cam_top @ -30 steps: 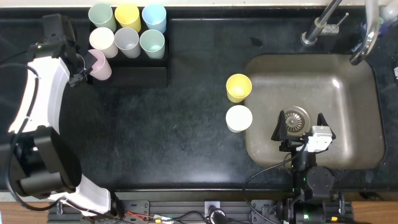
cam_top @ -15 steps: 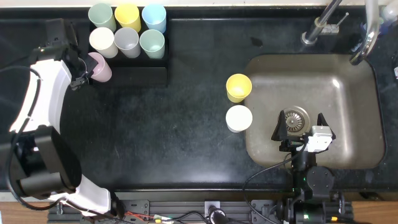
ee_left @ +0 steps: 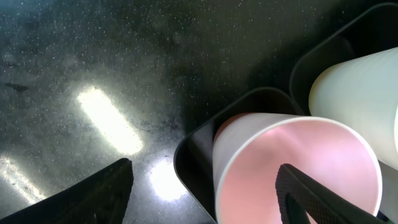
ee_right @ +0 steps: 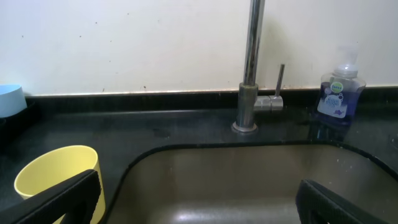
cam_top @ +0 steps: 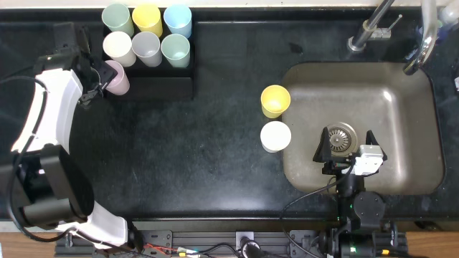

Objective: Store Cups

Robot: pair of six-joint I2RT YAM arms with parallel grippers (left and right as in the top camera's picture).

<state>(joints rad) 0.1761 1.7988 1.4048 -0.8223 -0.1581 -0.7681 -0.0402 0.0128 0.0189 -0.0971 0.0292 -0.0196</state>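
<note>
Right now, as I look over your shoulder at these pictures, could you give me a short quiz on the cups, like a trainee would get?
1. True or false: the pink cup is in a front slot of the black rack.
2. How many cups stand loose on the counter beside the sink, and what colours are they?
3. Pick one. The right gripper is above: A the rack, B the sink, C the middle of the counter.

Key
1. True.
2. Two: the yellow cup and the white cup.
3. B.
</note>
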